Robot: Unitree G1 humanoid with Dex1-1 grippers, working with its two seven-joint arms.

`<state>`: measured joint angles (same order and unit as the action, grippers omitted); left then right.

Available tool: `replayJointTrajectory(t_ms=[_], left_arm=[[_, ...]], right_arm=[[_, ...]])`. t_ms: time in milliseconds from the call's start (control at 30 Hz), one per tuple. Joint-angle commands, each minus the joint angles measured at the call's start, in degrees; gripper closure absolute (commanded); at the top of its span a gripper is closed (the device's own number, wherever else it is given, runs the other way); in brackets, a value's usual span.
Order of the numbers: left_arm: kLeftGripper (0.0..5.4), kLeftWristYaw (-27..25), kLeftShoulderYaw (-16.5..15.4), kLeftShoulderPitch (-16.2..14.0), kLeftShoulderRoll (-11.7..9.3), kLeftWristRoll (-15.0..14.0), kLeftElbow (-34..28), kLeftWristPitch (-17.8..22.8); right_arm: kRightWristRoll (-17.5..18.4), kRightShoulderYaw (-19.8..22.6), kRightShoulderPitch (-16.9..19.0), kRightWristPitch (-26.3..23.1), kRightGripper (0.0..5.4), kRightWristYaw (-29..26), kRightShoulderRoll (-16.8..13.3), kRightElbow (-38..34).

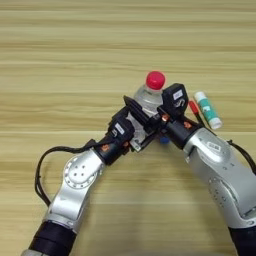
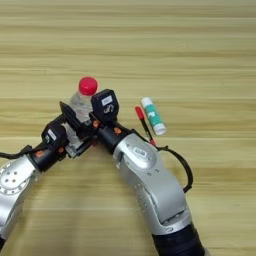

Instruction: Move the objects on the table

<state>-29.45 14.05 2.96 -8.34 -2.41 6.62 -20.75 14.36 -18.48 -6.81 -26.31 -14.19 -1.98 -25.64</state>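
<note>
- Left eye view shows both arms converging on the clear plastic bottle (image 1: pixel 148 97) near the middle of the tabletop (image 1: pixel 60 55); the right eye view confirms the same arrangement.
- Bottle position: it is upright with its red cap (image 1: pixel 155 80) on top. Whether the body rests fully on the wood cannot be told, since the claws cover its lower part.
- Left claw (image 1: pixel 136 120): placed at the near-left side of the bottle body, black fingers against or just beside the plastic. The fingers are partly closed.
- Right claw (image 1: pixel 167 107): placed at the near-right side of the bottle, just below the cap. Its finger state cannot be told.
- Handling estimate, bottle: appears empty or nearly so, therefore light. Thin clear walls will likely dent under a firm squeeze, and the smooth round surface is likely slippery. Recommended hold: across the body near the shoulder, or at the neck under the cap, where the plastic is stiffer.
- White-and-green tube (image 1: pixel 208 109): lies on the tabletop to the right of the bottle, apart from it. Rigid and prone to rolling; take it across the middle.
- Thin red pen (image 2: pixel 143 124): lies between the tube and the right claw. Slim and low; a fingertip pinch at mid-length is advised.
- Short blue tube (image 1: pixel 164 141): only a small blue patch shows beneath the right wrist; shape not readable.
</note>
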Motion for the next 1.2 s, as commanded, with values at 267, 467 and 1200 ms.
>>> replayJointTrajectory(t_ms=[267,467,1200], left_arm=[[2.00,0.19,-0.07,0.24,-0.60,-0.12,-1.86,1.07],[2.01,0.52,-0.65,0.59,-0.45,-0.41,-1.15,1.18],[2.25,0.92,-1.61,0.98,-0.10,-0.78,-0.32,1.26]], right_arm=[[-1.07,-0.29,-0.58,1.47,2.17,-0.34,0.14,0.73],[-1.33,0.09,-0.71,1.72,1.65,-0.39,0.19,1.59],[-0.22,3.65,-0.98,11.47,0.00,-0.71,2.24,0.06]])
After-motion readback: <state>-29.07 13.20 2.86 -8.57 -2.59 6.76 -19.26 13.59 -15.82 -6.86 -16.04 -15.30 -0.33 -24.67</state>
